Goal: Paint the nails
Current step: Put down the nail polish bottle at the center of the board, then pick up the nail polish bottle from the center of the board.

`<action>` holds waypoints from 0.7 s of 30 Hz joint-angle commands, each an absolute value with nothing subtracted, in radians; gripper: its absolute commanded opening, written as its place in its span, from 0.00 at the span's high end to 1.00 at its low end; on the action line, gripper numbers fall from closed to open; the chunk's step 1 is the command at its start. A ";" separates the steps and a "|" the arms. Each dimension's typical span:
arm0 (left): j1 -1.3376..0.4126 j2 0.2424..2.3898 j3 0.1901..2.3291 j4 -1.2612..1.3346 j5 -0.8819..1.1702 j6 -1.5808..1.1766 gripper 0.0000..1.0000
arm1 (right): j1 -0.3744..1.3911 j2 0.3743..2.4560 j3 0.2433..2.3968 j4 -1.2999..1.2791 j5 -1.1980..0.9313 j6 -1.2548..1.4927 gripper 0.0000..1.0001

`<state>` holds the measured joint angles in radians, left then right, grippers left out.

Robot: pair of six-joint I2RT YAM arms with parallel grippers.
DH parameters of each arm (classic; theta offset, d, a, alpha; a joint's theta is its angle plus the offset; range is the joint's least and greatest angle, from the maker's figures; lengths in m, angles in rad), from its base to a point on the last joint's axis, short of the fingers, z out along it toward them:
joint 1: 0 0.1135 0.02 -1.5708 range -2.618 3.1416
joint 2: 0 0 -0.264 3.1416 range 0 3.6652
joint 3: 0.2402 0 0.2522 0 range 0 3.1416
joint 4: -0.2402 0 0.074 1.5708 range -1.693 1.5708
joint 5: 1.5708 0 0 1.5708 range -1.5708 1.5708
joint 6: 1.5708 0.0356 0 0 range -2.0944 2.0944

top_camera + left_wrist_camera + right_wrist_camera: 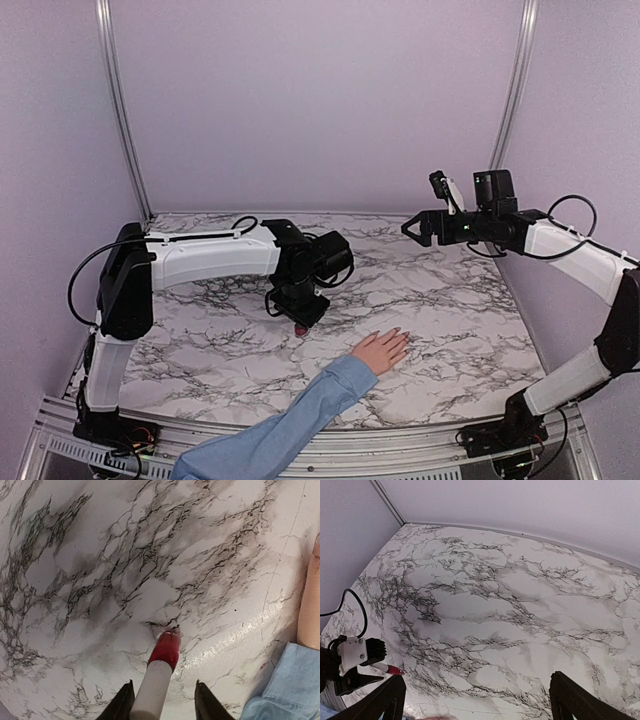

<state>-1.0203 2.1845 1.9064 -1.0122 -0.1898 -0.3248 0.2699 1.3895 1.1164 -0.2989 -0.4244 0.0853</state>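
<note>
Jaws on your left gripper (164, 685) sit slightly parted around the bottle cap (150, 692), right gripper (477, 677) wide and empty; let go of the bottle cap and back away, leaving the bottle on the table.

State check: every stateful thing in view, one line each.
left gripper: jaws parted around the bottle's cap, gap visible on one side
right gripper: open, empty, raised above the table
nail-polish bottle: capped, base on the marble table
hand: flat on the table, palm down
nails: too small to tell if painted
</note>
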 commanded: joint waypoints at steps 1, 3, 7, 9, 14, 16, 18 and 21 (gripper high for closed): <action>-1.023 2.127 1.870 -0.991 -0.189 -0.331 0.51 | 0.265 1.365 1.121 -0.278 -0.456 0.085 0.02; -1.023 2.110 1.867 -0.987 -0.199 -0.334 0.44 | 0.265 1.367 1.123 -0.277 -0.466 0.083 0.01; -1.022 2.068 1.870 -0.974 -0.202 -0.351 0.27 | 0.267 1.372 1.130 -0.270 -0.495 0.083 0.02; -1.022 2.039 1.867 -0.963 -0.203 -0.357 0.22 | 0.269 1.378 1.138 -0.268 -0.506 0.080 0.02; -1.011 1.945 1.830 -0.922 -0.226 -0.365 0.07 | 0.284 1.393 1.178 -0.281 -0.513 0.054 0.02; -0.999 1.905 1.810 -0.911 -0.239 -0.373 0.01 | 0.291 1.401 1.202 -0.290 -0.511 0.038 0.02; -0.982 1.845 1.779 -0.894 -0.256 -0.392 0.01 | 0.300 1.410 1.232 -0.302 -0.513 0.013 0.01; -0.948 1.752 1.707 -0.836 -0.284 -0.431 0.01 | 0.327 1.429 1.289 -0.326 -0.521 -0.043 0.02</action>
<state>-0.9916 1.8606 1.7760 -0.9009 -0.2276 -0.3794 0.2909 1.4075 1.1866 -0.3080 -0.4965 0.0399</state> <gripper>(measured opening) 0.989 0.985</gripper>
